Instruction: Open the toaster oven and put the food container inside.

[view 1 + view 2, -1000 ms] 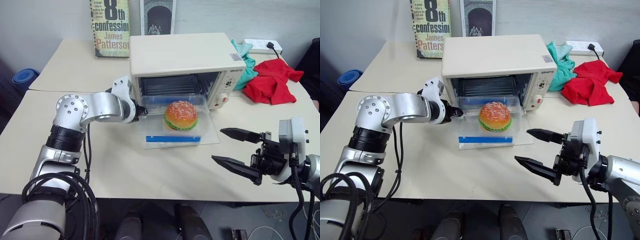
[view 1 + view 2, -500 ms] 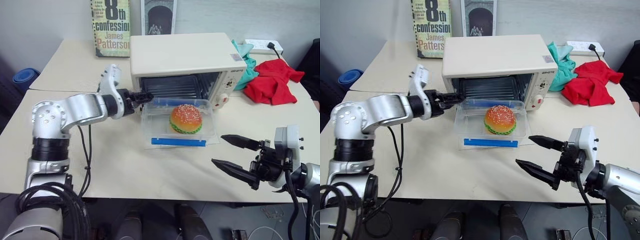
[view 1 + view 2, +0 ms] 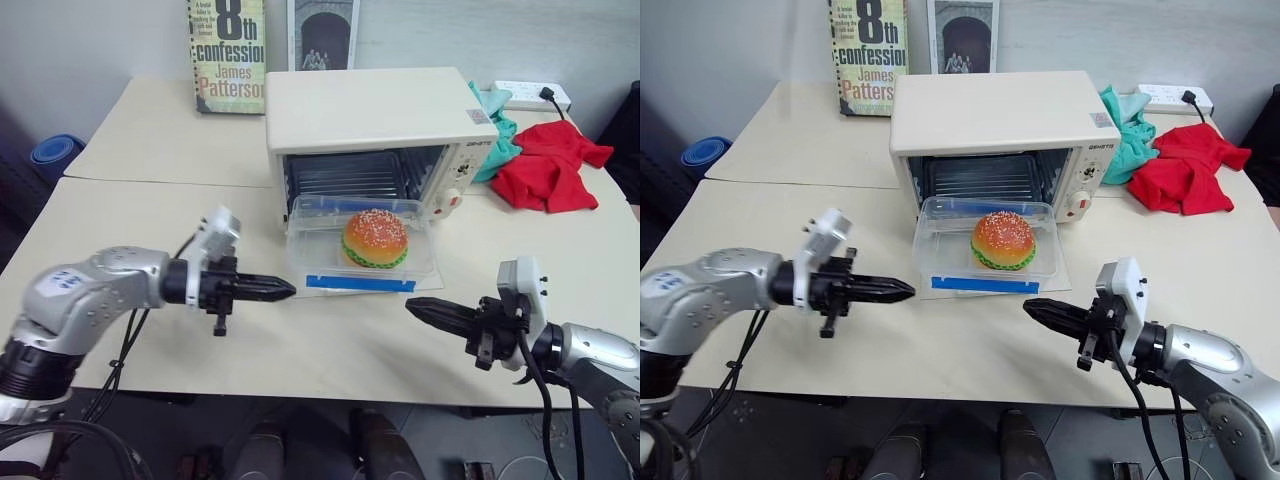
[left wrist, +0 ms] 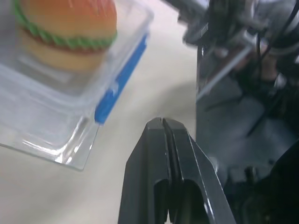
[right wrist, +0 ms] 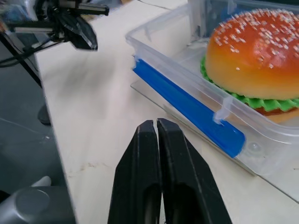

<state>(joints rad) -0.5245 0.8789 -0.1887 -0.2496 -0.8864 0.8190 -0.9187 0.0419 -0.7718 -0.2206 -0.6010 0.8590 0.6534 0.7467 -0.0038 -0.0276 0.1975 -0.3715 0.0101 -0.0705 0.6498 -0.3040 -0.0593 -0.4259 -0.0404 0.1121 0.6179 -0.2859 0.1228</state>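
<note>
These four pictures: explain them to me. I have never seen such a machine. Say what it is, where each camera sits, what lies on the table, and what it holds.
It is a humanoid robot with two arms, each ending in a gripper of two black fingers. The two wide pictures come from cameras in its head, looking down over the arms. The two close ones come from cameras on its wrists, looking along the fingers.

On the table stands a cream toaster oven with its glass door folded down. The clear food container, holding a toy hamburger, rests on that door, not yet inside. Behind are a book and red cloth.

The left gripper and right gripper are both shut and hold nothing, one on each side of the container.
</note>
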